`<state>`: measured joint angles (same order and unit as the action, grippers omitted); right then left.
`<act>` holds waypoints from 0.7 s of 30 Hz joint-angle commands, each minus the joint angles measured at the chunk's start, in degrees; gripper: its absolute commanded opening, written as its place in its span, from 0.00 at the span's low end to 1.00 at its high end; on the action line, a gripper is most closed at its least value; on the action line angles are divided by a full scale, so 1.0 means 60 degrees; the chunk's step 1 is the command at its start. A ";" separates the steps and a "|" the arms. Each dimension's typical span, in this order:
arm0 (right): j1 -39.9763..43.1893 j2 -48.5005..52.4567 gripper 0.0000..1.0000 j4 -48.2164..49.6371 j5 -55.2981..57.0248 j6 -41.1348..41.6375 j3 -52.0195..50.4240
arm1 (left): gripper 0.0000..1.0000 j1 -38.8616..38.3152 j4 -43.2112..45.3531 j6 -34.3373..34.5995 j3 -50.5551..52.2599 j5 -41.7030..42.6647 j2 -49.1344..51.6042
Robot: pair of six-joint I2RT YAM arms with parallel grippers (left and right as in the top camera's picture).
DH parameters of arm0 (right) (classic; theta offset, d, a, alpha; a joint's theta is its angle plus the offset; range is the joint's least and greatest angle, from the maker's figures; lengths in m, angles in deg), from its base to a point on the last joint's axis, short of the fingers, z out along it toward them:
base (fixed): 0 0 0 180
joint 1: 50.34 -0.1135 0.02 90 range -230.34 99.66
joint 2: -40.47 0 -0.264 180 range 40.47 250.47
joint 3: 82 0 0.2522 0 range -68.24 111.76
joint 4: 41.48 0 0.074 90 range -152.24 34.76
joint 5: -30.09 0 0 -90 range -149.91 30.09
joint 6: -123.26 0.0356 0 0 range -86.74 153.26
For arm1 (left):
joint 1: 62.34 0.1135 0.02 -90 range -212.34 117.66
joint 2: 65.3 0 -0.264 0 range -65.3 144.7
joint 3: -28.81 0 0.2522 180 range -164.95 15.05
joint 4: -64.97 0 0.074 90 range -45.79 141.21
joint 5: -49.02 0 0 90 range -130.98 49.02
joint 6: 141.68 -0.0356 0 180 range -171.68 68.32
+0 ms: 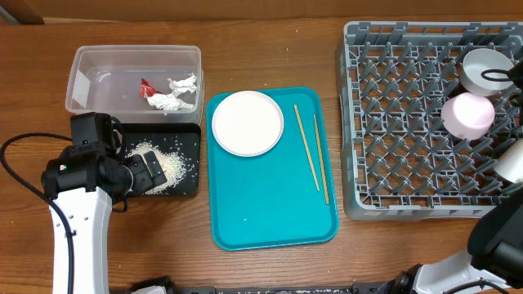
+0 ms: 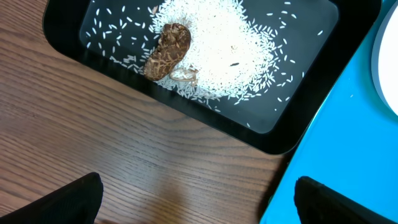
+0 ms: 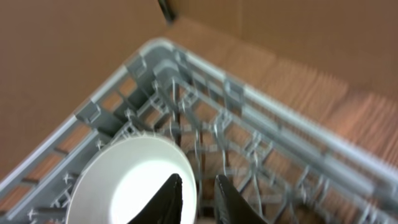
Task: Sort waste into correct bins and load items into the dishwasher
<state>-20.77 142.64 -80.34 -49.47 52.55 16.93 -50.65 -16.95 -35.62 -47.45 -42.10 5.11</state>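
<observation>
My left gripper (image 1: 151,173) (image 2: 199,196) is open and empty, low over the black tray's (image 1: 186,143) (image 2: 261,140) front edge. The tray holds loose rice (image 1: 167,163) (image 2: 227,50) and a brown food scrap (image 2: 166,50). The clear tub (image 1: 135,52) holds a red wrapper (image 1: 146,86) and white tissue (image 1: 176,96). A white plate (image 1: 248,122) and chopsticks (image 1: 309,149) lie on the teal tray (image 1: 270,216). My right gripper (image 1: 500,77) (image 3: 200,196) is partly open over the rim of a white bowl (image 1: 480,69) (image 3: 124,186) in the grey rack's (image 1: 409,147) (image 3: 249,130) far right corner.
A pink bowl (image 1: 468,115) lies upside down in the rack beside the white one. The teal tray's edge (image 2: 348,124) lies just right of my left gripper. My right arm reaches in over the rack's right side. Cardboard walls stand behind the rack.
</observation>
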 commanded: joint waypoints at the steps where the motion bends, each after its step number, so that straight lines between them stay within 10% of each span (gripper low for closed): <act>1: 0.0069 -0.0004 0.17 -0.0463 -0.0721 0.1479 0.0280 | 1.00 0.0051 -0.0026 -0.0102 -0.0058 -0.0029 0.0015; 21: 0.0357 0.2364 0.36 -0.4747 -0.1399 0.0248 0.4685 | 1.00 0.0047 -0.0026 -0.0102 -0.0058 -0.0029 0.0015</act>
<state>-18.83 153.13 -108.27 -57.01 55.48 44.53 -50.65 -17.01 -35.62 -47.45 -42.10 5.11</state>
